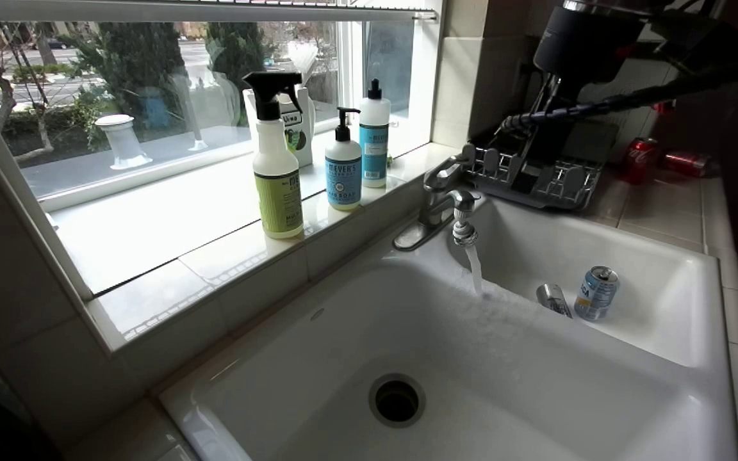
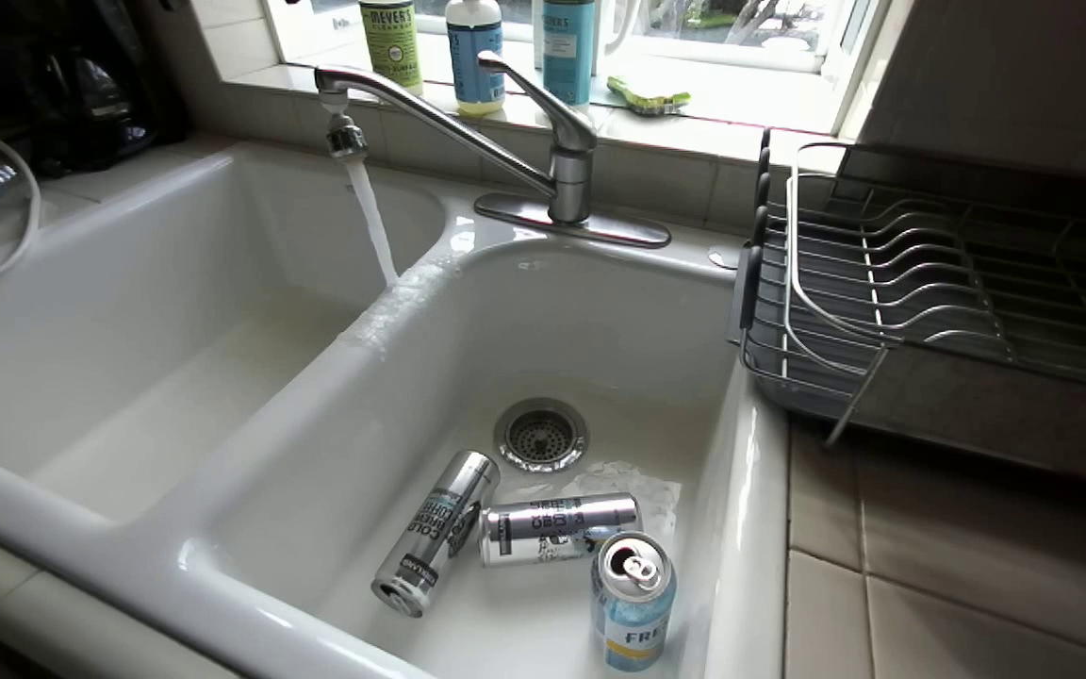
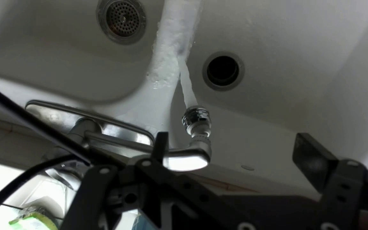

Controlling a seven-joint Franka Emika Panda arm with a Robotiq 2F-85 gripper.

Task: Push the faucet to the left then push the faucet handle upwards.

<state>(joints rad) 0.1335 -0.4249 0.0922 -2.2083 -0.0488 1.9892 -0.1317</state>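
Note:
The silver faucet spout (image 1: 463,198) (image 2: 449,129) shows in both exterior views and points toward the divider between the sink basins. Water (image 2: 370,222) runs from its head onto the divider between the basins. The faucet handle (image 1: 444,171) (image 2: 557,115) is tilted up above the faucet body. In the wrist view, my gripper (image 3: 235,151) is open, with nothing held. The spout (image 3: 187,161) appears between the fingers, close to the left one, which overlaps it; whether they touch I cannot tell. The handle (image 3: 64,177) is partly hidden behind black cables. My gripper is not clearly seen in the exterior views.
Cans (image 2: 439,533) lie and stand in the smaller basin. A dish rack (image 2: 816,283) stands beside it. Soap bottles (image 1: 343,166) and a spray bottle (image 1: 278,186) stand on the window sill behind the faucet. A dark shape (image 1: 587,45) hangs over the rack.

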